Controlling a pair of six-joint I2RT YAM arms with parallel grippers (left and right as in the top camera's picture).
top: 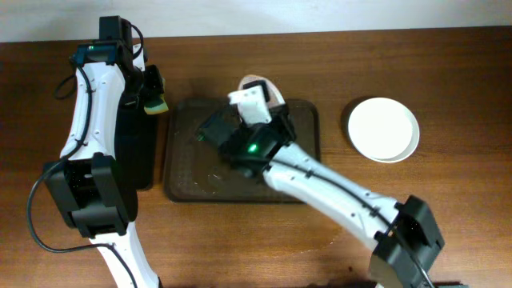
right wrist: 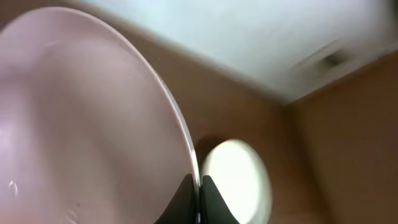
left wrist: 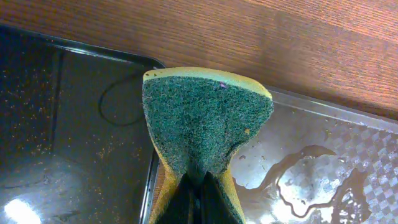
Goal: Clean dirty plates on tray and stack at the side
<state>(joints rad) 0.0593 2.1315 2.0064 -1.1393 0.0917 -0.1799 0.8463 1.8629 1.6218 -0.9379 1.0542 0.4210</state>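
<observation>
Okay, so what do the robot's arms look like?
The left arm and right arm have smooth white shells with chunky black joints. Each shows a green light near its wrist; a thin black cable loops by the left base.

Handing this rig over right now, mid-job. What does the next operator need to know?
Left hand: shut on the sponge, over the edge where the black tray meets the brown tray.
Right hand: shut on the rim of the tilted plate, above the brown tray's far edge.
Done: side plate sits on the table to the right; stack count unclear.
Left: finish the tilted plate and stack it there. The arm hides part of the tray.
</observation>
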